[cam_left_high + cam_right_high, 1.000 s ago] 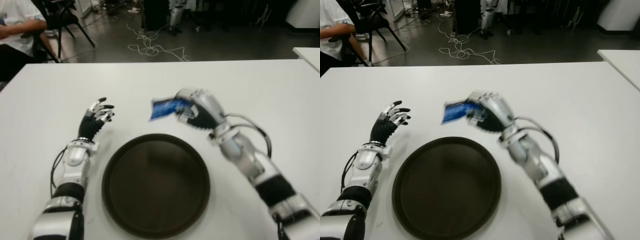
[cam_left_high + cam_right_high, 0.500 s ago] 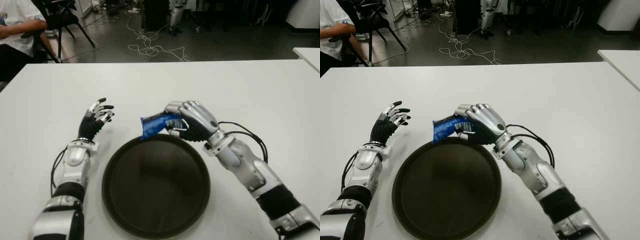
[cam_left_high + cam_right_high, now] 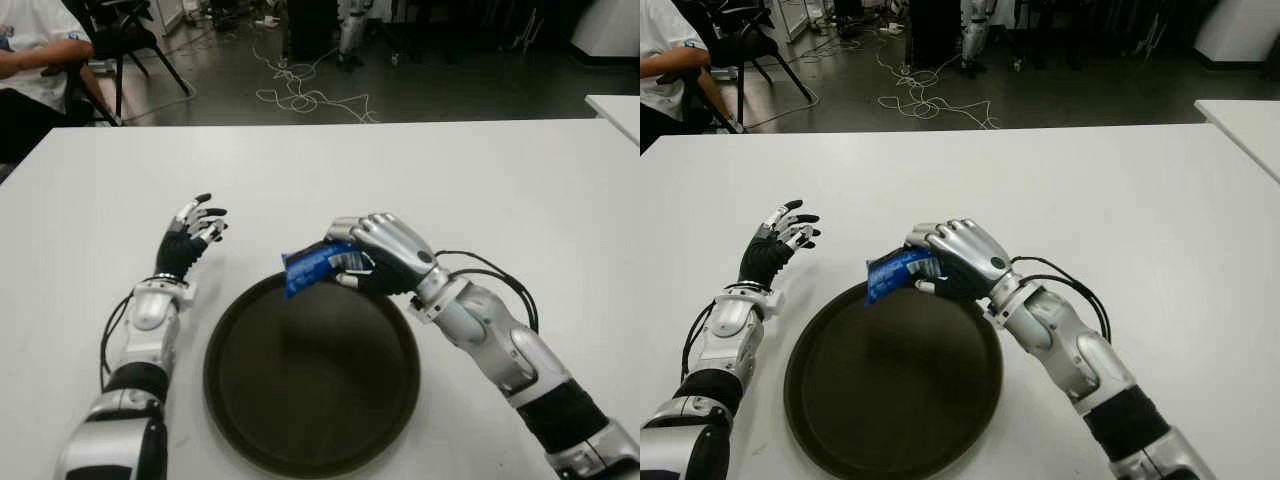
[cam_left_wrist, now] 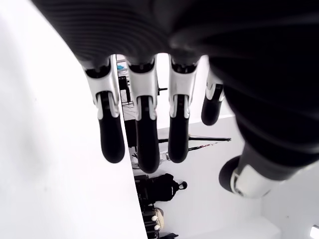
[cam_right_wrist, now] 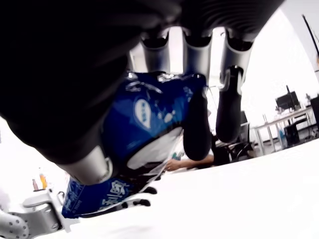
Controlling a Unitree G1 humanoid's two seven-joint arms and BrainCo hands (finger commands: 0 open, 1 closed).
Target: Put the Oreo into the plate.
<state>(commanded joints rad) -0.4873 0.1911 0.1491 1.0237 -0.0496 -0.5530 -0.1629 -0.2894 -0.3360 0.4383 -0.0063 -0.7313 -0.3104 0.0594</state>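
A blue Oreo packet [image 3: 312, 268] is held in my right hand [image 3: 368, 258], whose fingers are curled around it just above the far rim of the dark round plate [image 3: 311, 372]. The right wrist view shows the blue wrapper [image 5: 144, 129] clamped between the thumb and the fingers. The packet's free end sticks out to the left over the plate's rim. My left hand [image 3: 192, 235] shows to the left of the plate above the white table [image 3: 500, 180], fingers spread and empty.
A person sits at the far left beyond the table's corner [image 3: 30, 60]. Chairs and loose cables [image 3: 300, 95] lie on the dark floor behind the table. A second white table's corner [image 3: 620, 108] shows at the far right.
My right hand has come down and towards me with the Oreo packet, from above the table beyond the plate to the plate's far rim. The left hand has not moved.
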